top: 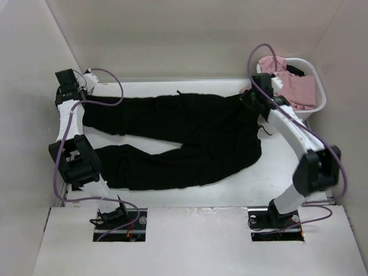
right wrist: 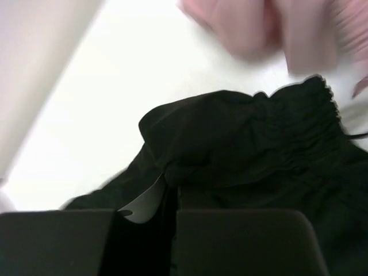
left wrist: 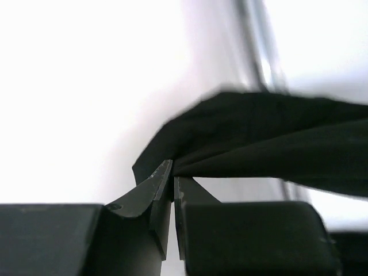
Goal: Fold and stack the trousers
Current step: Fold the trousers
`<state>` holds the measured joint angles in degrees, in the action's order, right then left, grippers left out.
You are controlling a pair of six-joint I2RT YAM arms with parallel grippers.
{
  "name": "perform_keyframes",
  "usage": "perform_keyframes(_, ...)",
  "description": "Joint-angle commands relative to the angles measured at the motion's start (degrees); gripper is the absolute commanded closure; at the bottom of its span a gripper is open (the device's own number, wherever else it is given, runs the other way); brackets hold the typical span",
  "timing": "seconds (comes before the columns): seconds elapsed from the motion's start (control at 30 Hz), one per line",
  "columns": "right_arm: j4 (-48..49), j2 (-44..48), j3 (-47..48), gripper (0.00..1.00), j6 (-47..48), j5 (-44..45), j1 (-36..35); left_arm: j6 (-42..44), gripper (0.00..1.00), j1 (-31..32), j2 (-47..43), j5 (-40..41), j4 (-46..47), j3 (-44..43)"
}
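Observation:
The black trousers (top: 184, 138) lie spread across the white table, waistband to the right and both legs reaching left. My left gripper (top: 80, 99) is at the far left, shut on the hem of the far leg; the left wrist view shows the jaws (left wrist: 172, 181) pinching black cloth (left wrist: 259, 144) lifted off the table. My right gripper (top: 251, 99) is at the far right corner of the waistband, shut on it; the right wrist view shows the jaws (right wrist: 172, 187) closed in the gathered black waistband (right wrist: 276, 144).
A white basket (top: 313, 86) holding pink clothing (top: 293, 86) stands at the far right corner, close behind the right gripper. Walls close in the table at the left, back and right. Purple cables loop over both arms.

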<state>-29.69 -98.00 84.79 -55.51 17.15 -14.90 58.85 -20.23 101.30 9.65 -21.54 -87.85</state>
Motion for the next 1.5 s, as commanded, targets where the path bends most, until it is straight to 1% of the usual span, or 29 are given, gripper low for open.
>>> perform_keyframes(0.0,10.2,12.1,-10.0,1.0,8.0,2.0,2.4,3.0,0.95,0.7,-3.8,-0.5,3.5,-4.2)
perform_keyframes(0.07,12.3,18.4,-18.4,1.0,6.9,0.0,3.1,4.5,0.95,1.4,-8.0,-0.9,3.0,-0.3)
perform_keyframes(0.1,13.0,21.1,-22.4,1.0,6.1,-1.2,3.1,6.0,0.94,1.5,-10.8,-1.1,2.6,3.1)
perform_keyframes(0.2,14.0,26.8,-32.6,1.0,3.0,-5.2,2.9,11.4,0.94,1.5,-20.2,-1.0,2.6,17.3)
perform_keyframes(0.3,14.1,32.5,-40.9,1.0,-1.3,-6.8,3.2,15.4,0.94,-0.1,-30.1,0.1,1.1,31.6)
perform_keyframes(0.37,14.3,36.9,-45.3,0.99,-3.4,-7.0,4.5,16.9,0.94,-1.4,-36.1,1.3,-1.2,38.3)
perform_keyframes(0.47,13.8,41.6,-49.2,0.99,-3.7,-8.1,6.8,17.5,0.94,-3.7,-45.4,1.4,-4.5,45.6)
perform_keyframes(0.53,12.9,43.8,-51.2,0.98,-3.4,-9.2,8.4,19.2,0.93,-4.0,-51.0,1.9,-7.0,49.5)
perform_keyframes(0.67,13.6,45.1,-53.9,0.97,-3.2,-11.8,11.7,19.9,0.93,-4.1,-56.7,2.7,-9.0,54.0)
perform_keyframes(0.77,14.4,44.6,-53.4,0.98,-1.5,-12.8,14.8,21.1,0.93,-4.1,-58.0,2.8,-8.3,54.0)
perform_keyframes(0.9,11.9,48.4,-50.1,0.99,1.4,-13.4,18.8,21.0,0.93,-5.3,-55.8,2.6,-5.9,45.8)
perform_keyframes(1.0,7.1,51.8,-49.0,0.99,1.8,-13.5,21.8,21.5,0.93,-7.0,-55.5,1.8,-7.2,40.3)
perform_keyframes(1.1,2.5,54.4,-50.9,0.97,0.6,-14.9,22.1,23.6,0.93,-6.7,-59.1,2.4,-14.0,40.1)
perform_keyframes(1.17,-0.6,56.2,-53.1,0.95,-1.9,-15.8,22.2,25.2,0.92,-5.9,-62.3,3.2,-22.7,41.6)
perform_keyframes(1.27,-4.1,59.3,-55.7,0.84,-5.1,-16.4,23.4,27.1,0.88,-4.1,-66.7,5.7,-40.8,43.3)
perform_keyframes(1.3,-5.6,60.4,-56.3,0.78,-5.6,-16.4,24.1,27.7,0.85,-3.5,-68.1,6.3,-46.5,44.0)
perform_keyframes(1.33,-7.0,61.3,-56.7,0.77,-5.7,-16.1,24.8,28.2,0.81,-2.9,-69.6,6.6,-51.6,44.7)
perform_keyframes(1.37,-8.2,62.2,-57.0,0.72,-5.5,-15.5,25.3,28.6,0.76,-2.1,-70.9,6.7,-56.3,45.6)
perform_keyframes(1.43,-10.2,63.5,-57.1,0.38,-5.0,-14.3,26.5,29.1,0.56,-0.4,-73.1,7.7,-63.4,47.2)
perform_keyframes(1.47,-10.6,63.9,-56.8,0.29,-4.7,-14.1,26.9,29.1,0.49,0.4,-73.8,8.7,-65.5,47.9)
